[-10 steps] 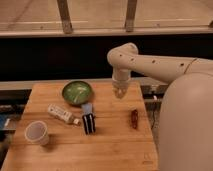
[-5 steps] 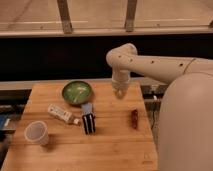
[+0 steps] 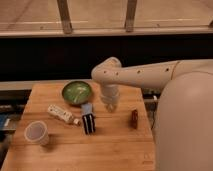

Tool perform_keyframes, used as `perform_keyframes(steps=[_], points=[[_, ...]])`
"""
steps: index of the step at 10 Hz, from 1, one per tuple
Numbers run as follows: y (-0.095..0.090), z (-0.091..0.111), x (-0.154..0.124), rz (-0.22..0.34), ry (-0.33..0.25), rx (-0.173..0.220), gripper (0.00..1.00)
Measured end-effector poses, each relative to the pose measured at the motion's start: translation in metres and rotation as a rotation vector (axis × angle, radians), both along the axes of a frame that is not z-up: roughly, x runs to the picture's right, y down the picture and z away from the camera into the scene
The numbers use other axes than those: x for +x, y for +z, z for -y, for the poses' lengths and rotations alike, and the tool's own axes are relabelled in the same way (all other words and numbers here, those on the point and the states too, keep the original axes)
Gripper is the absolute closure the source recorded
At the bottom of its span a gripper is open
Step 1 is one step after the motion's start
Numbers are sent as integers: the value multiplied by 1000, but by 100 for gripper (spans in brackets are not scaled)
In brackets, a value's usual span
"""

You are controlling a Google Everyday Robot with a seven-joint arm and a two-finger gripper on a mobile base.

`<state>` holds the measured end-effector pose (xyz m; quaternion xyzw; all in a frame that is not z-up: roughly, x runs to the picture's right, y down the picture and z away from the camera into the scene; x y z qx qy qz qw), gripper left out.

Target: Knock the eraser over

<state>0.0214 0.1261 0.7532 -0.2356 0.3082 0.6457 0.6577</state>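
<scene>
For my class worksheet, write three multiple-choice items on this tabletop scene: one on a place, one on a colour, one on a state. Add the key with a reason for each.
1. Where is the gripper?
A. under the table
B. above the table, just right of the bowl
C. down at the floor

2. What colour is the bowl?
A. green
B. red
C. white

3. What state is the eraser in?
A. held by the gripper
B. lying in the bowl
C. on the table, apart from the gripper

Key: 1 B, it hangs over the wood beside the bowl; 2 A, its inside shows green; 3 C, the eraser sits on the wood with a gap to the gripper.
</scene>
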Motion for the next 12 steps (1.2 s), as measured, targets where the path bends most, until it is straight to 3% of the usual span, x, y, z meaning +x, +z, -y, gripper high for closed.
perform_keyframes(steps=[2, 6, 8, 12], points=[[11, -16, -20, 18, -51, -36, 100], [20, -25, -57, 84, -117, -99, 100], [13, -19, -72, 144, -120, -123, 100], [-25, -19, -111, 294, -118, -178, 100]])
